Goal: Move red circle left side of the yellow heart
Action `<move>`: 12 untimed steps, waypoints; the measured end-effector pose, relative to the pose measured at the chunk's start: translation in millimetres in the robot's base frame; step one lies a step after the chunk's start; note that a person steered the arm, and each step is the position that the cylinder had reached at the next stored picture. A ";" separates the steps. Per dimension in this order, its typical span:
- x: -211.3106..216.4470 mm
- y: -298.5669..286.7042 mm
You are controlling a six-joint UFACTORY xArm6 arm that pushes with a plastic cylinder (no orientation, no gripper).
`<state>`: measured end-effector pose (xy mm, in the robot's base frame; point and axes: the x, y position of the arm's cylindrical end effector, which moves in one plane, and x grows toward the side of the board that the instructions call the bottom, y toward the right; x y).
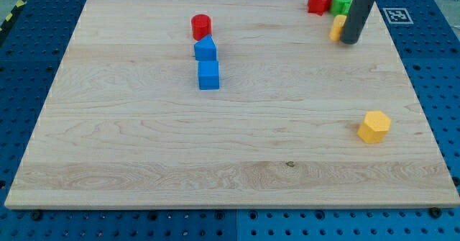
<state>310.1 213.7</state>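
No jaws on this rig, only my tip (349,41), nothing held. Nearest sits a yellow hexagon (374,126); farther, two blue blocks (208,75) (205,49). Far right, my tip touches the yellow heart (338,26). The red circle (201,26) lies well left of it.

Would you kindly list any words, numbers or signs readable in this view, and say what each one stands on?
No readable words or numbers.
One sign: a black-and-white square marker on the blue perforated base, beyond the wooden board at the view's top right; a pattern, not text.
The blocks carry no markings.
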 end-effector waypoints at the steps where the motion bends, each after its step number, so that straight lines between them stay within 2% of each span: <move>1: -20.6 -7.9; 2: -26.0 -82.2; 4: -77.2 -252.2; 5: -62.7 -340.7; 6: -37.7 -357.5; 12: 16.2 -178.4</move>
<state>326.3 35.3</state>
